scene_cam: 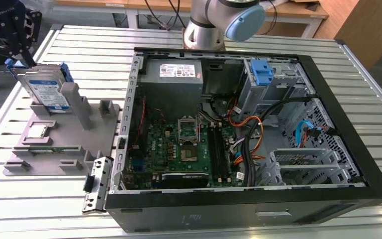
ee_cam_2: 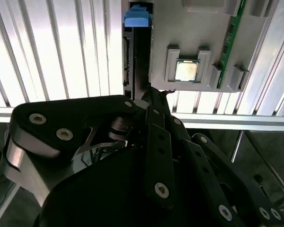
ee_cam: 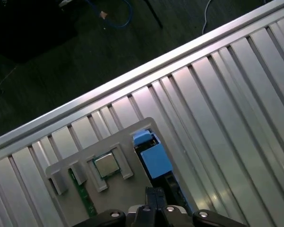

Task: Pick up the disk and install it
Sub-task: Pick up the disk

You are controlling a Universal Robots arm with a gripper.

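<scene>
The gripper [scene_cam: 18,59] hangs just above the far top edge of the disk [scene_cam: 47,90], which stands upright in the grey fixture [scene_cam: 65,135] at the exterior view's left; whether it is gripping cannot be told.

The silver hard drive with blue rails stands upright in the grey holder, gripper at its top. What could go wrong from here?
The silver hard drive with blue rails stands on edge in the grey holder; if the black gripper pulls off-centre, it might tilt or jam.
A square processor chip lies beside it and could be knocked.
Loose orange and black cables cross the open computer case and might snag it.
</scene>
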